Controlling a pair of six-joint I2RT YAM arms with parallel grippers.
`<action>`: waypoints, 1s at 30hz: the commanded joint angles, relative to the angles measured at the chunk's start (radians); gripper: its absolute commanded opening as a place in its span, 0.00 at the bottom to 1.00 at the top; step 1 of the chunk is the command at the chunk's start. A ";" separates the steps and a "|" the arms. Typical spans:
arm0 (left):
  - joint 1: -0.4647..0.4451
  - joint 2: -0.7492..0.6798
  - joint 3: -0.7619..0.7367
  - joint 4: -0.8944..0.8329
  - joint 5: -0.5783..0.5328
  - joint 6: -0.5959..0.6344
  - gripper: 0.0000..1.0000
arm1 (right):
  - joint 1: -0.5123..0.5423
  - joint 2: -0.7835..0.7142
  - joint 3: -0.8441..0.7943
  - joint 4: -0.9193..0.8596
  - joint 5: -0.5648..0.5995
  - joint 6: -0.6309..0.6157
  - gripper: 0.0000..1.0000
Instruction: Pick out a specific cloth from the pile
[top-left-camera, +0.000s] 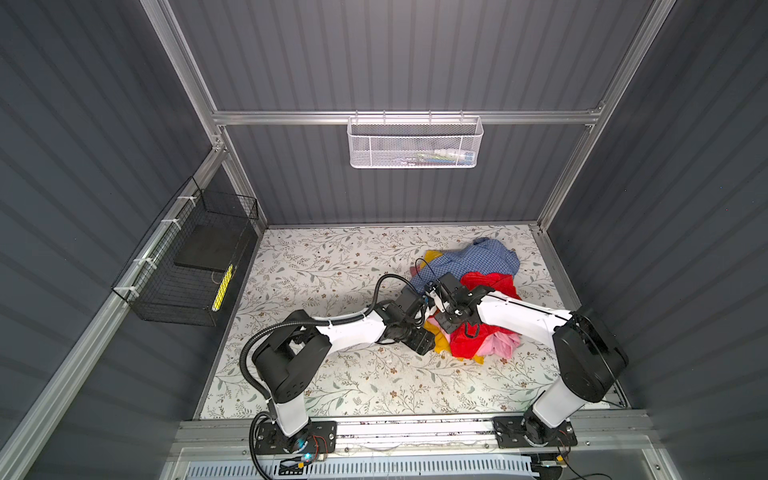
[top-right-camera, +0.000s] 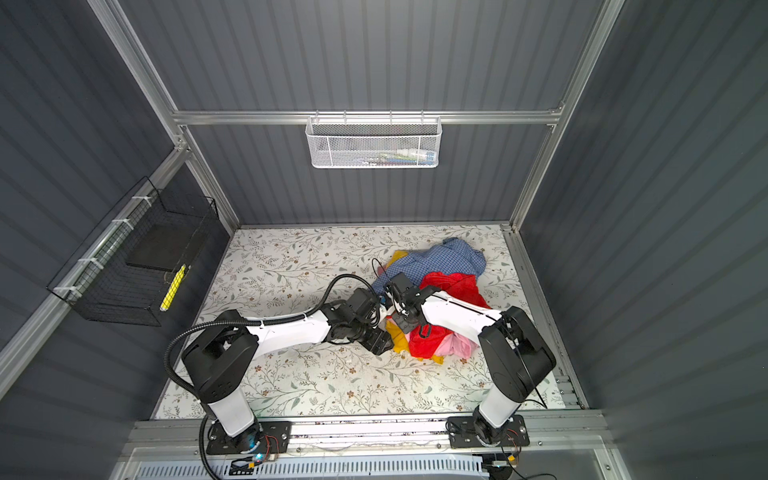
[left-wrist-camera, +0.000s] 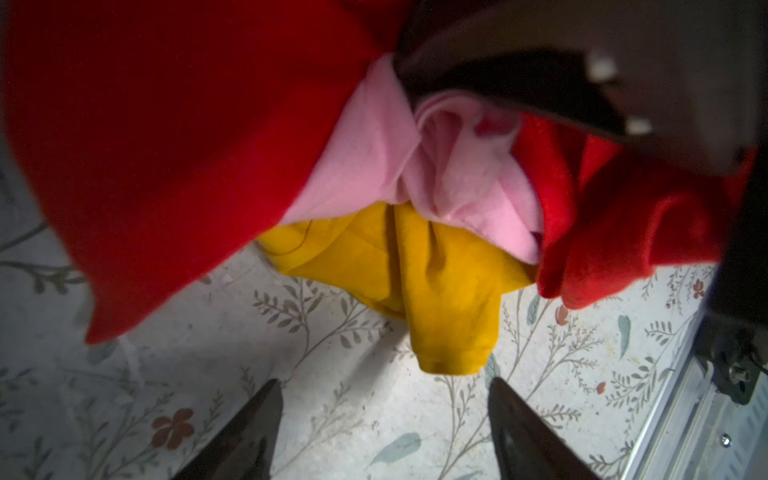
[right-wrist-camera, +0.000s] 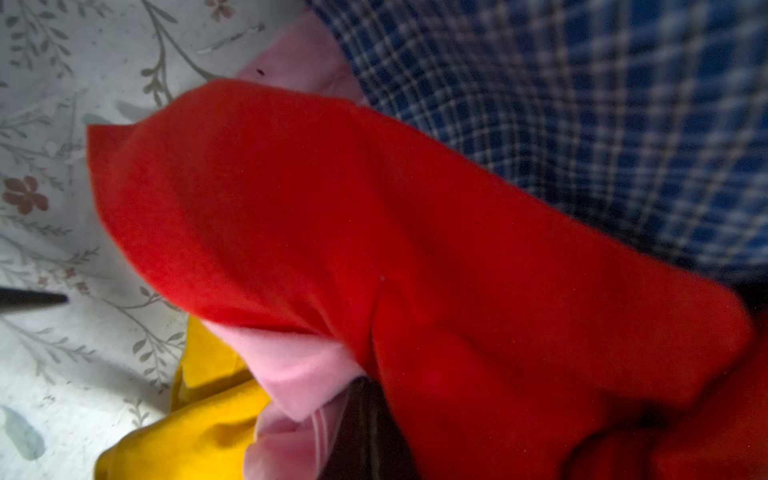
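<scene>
Yellow and soft, the cloth (left-wrist-camera: 436, 282) lies under the pile (top-left-camera: 478, 266). One crumpled fold pokes out on the pile's left side onto the flowery counter (top-left-camera: 332, 270). A fuzzy red cloth (left-wrist-camera: 166, 145) and a smooth pink cloth (left-wrist-camera: 374, 166) lie on top of it. A blue checked shirt (right-wrist-camera: 582, 104) is bunched up at the far side. The left end effector (left-wrist-camera: 384, 399) has its two dark pointed fingers spread wide. They sit just in front of the yellow fold and do not touch it. The right end effector (top-left-camera: 446, 320) is pressed together, pinching the red cloth and holding it up like a tent.
</scene>
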 joint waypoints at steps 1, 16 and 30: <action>-0.012 0.043 0.039 0.024 0.040 -0.003 0.75 | -0.019 -0.028 -0.016 0.038 0.032 0.006 0.05; -0.023 0.211 0.142 0.079 0.091 -0.038 0.59 | -0.033 -0.034 -0.036 0.059 0.002 0.038 0.05; -0.010 0.184 0.122 0.076 0.022 -0.055 0.00 | -0.047 -0.027 -0.041 0.064 0.052 0.063 0.12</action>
